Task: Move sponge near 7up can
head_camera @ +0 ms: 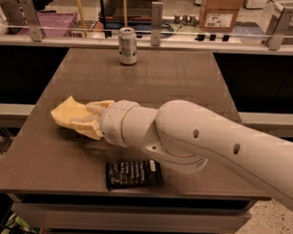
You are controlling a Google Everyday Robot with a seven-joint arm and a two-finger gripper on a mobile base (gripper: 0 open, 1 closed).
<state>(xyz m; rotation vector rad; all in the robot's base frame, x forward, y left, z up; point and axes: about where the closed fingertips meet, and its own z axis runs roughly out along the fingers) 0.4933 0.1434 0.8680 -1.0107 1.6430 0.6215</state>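
None of the carry looks done. Nearest lies a wrapper (134,174), well short of the can (128,40). Beyond it the gripper (92,118) shows jaws apparently clamped on the sponge (66,111), well apart from the can, nearer and left of it.

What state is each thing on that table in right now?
sponge, left side of table, against the gripper
7up can, upright at the far edge, untouched
gripper, at the sponge, low over table
black wrapper, flat near the front edge
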